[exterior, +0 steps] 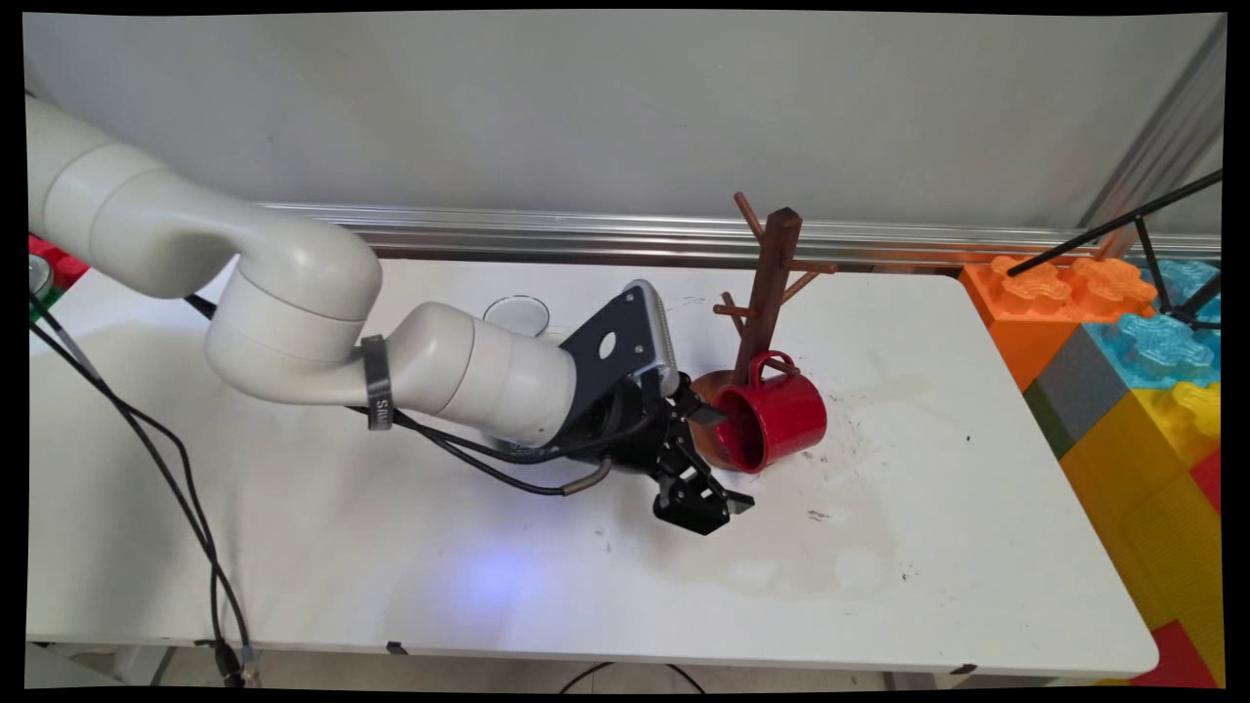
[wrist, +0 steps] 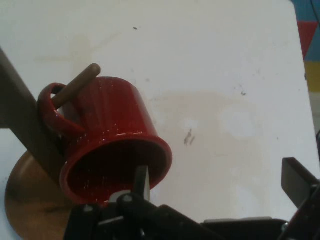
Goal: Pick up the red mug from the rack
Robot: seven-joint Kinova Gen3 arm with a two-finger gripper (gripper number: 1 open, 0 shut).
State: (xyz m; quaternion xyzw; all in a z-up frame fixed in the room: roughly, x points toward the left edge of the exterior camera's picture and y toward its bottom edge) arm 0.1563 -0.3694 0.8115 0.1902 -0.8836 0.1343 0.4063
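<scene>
The red mug [exterior: 773,415] hangs by its handle on a low peg of the wooden mug tree [exterior: 767,293], mouth towards the end effector [exterior: 718,459], whose fingers gape wide, holding nothing, 1 finger [wrist: 141,181] at the rim, above the desk [exterior: 879,547].

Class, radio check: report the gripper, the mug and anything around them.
Gripper open, one finger inside the red mug mouth. Mug's handle hooked on a lower peg of the wooden mug tree. Glass dish behind the arm.
</scene>
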